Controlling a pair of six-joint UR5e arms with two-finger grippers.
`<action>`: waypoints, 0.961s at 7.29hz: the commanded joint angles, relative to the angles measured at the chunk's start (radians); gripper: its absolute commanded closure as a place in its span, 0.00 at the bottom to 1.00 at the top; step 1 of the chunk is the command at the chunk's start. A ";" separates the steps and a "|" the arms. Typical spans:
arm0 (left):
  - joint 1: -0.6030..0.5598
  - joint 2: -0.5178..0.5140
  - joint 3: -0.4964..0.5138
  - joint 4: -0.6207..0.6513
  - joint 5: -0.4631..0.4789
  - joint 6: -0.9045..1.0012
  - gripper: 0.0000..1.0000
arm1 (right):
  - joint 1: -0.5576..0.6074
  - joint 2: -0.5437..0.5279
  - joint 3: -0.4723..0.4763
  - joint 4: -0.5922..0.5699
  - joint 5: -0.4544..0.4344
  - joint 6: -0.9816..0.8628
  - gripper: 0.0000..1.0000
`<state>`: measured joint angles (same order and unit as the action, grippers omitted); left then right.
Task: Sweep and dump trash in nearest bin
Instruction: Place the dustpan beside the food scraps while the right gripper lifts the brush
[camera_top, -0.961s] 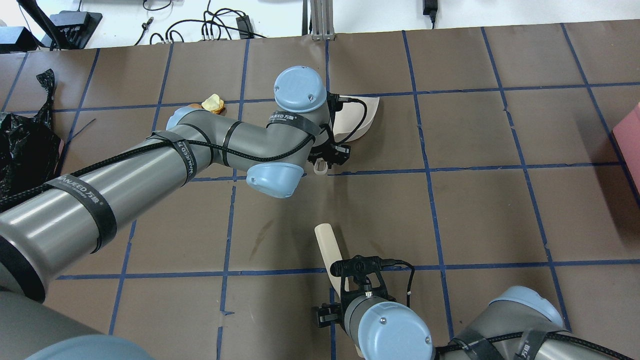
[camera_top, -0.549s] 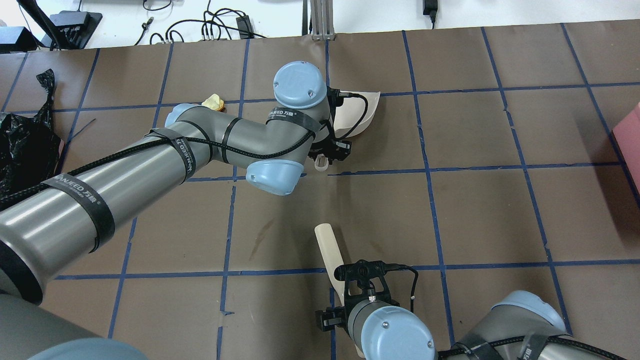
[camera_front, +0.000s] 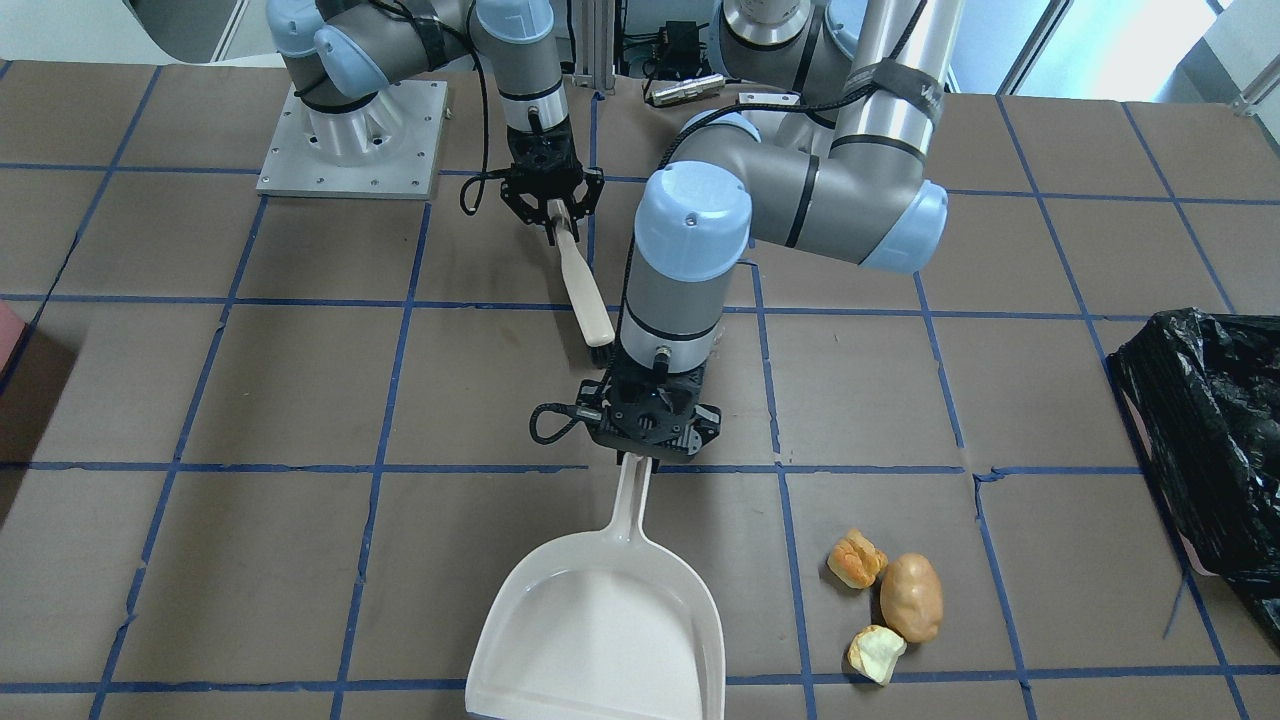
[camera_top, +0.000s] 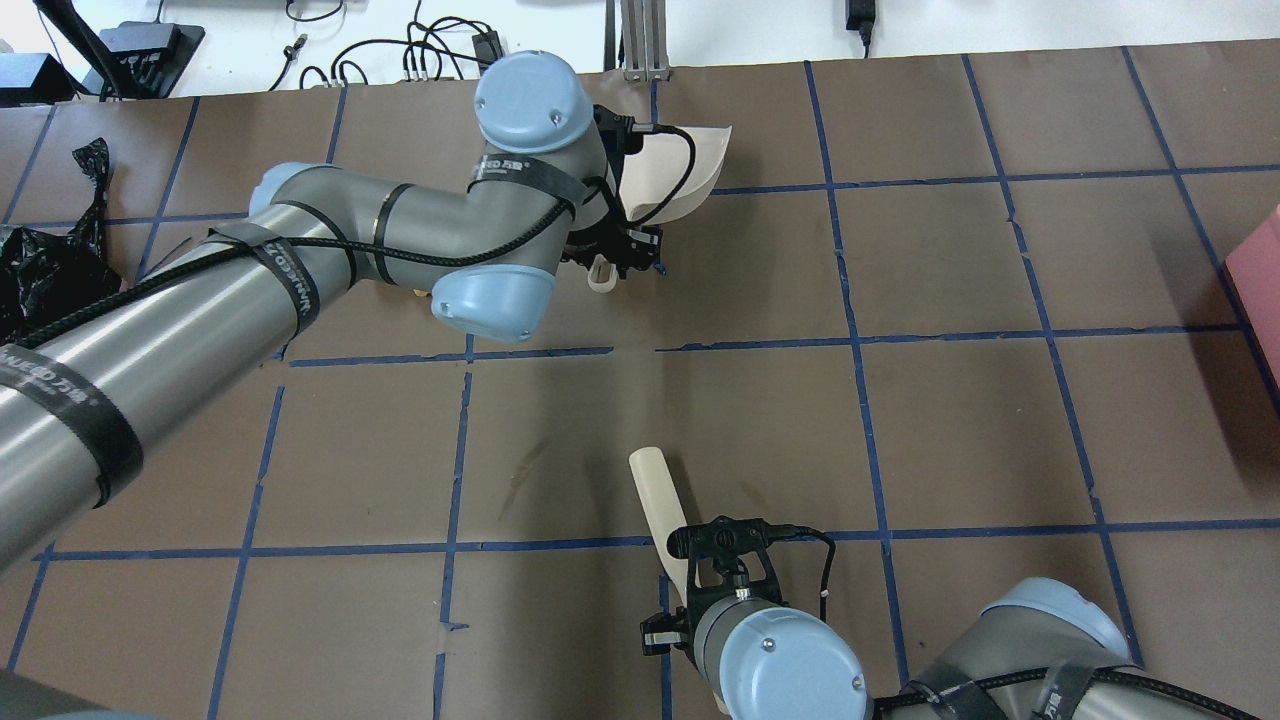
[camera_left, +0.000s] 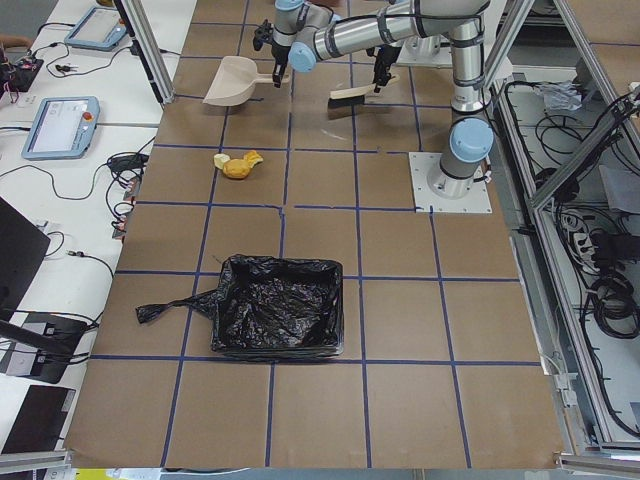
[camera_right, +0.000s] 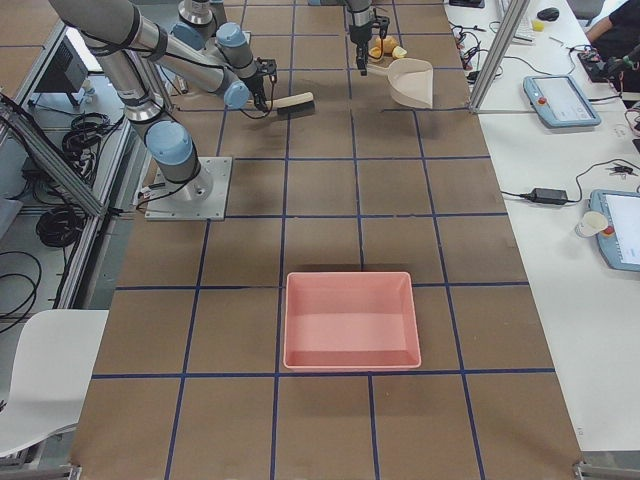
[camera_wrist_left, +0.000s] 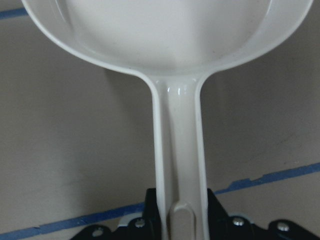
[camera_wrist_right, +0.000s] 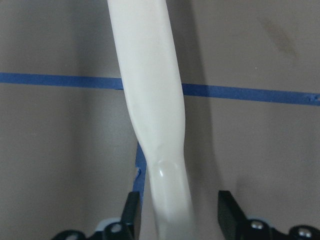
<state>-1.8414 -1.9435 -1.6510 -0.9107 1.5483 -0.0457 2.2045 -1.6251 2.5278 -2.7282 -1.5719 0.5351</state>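
My left gripper (camera_front: 638, 455) is shut on the handle of a white dustpan (camera_front: 600, 630), with the pan low over the table. Just right of the pan in the front view lie the trash pieces: a bread chunk (camera_front: 856, 558), a tan potato-like lump (camera_front: 912, 597) and a pale yellow chunk (camera_front: 876, 653). The bin (camera_front: 1200, 420), lined with a black bag, stands at that view's right edge. My right gripper (camera_front: 553, 205) straddles the cream brush (camera_front: 585, 285) handle. In the right wrist view its fingers (camera_wrist_right: 227, 215) stand apart from the handle. The left arm hides the trash in the overhead view.
A pink tray (camera_right: 350, 320) without a bag sits on the robot's right side and shows at the overhead view's right edge (camera_top: 1262, 280). The right arm's base plate (camera_front: 350, 140) is bolted near the back. Cables lie beyond the table's far edge.
My left arm has swung away from the robot and to its left, carrying the dustpan toward the trash and covering the pieces in the overhead view. The right gripper shifted slightly; the brush stayed put.
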 joint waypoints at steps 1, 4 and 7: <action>0.104 0.075 0.036 -0.139 0.001 0.207 0.77 | -0.002 0.001 -0.010 -0.001 0.004 -0.001 0.91; 0.270 0.184 0.031 -0.295 0.001 0.537 0.77 | -0.034 0.001 -0.106 0.048 0.013 -0.015 0.92; 0.451 0.262 -0.010 -0.390 0.004 0.903 0.78 | -0.071 0.054 -0.458 0.401 0.020 -0.030 0.95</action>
<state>-1.4708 -1.7069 -1.6400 -1.2650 1.5506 0.6803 2.1472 -1.6100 2.1976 -2.4291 -1.5541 0.5144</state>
